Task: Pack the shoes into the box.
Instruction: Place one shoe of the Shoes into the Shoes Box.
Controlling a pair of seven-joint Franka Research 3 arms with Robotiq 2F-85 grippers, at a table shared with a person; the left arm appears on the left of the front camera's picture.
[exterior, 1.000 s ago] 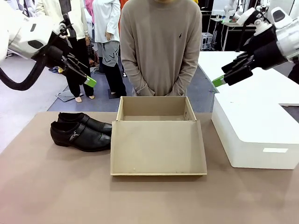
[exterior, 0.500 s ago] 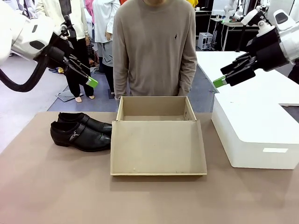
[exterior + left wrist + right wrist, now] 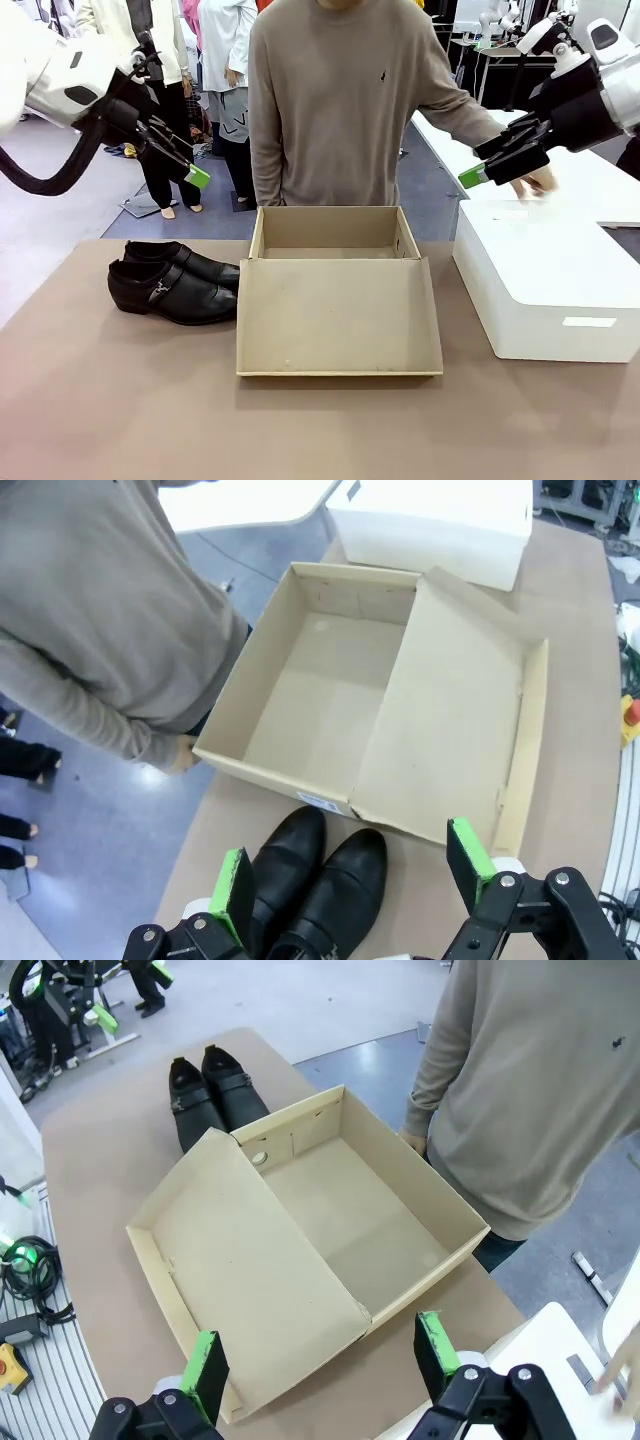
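Front view, shoes [image 3: 172, 283] beside open box [image 3: 338, 322], left gripper [image 3: 191, 169] and right gripper [image 3: 474, 168] aloft (fingers wide, empty).

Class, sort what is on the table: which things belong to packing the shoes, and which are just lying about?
Belong to the job: the shoes; the cardboard box, open and empty.
Just lying about: the white box at the robot's right.

left arm [image 3: 60, 85]: white, black cable [image 3: 40, 178] | left pincer [image 3: 355, 880] — black, green pads [image 3: 236, 890]
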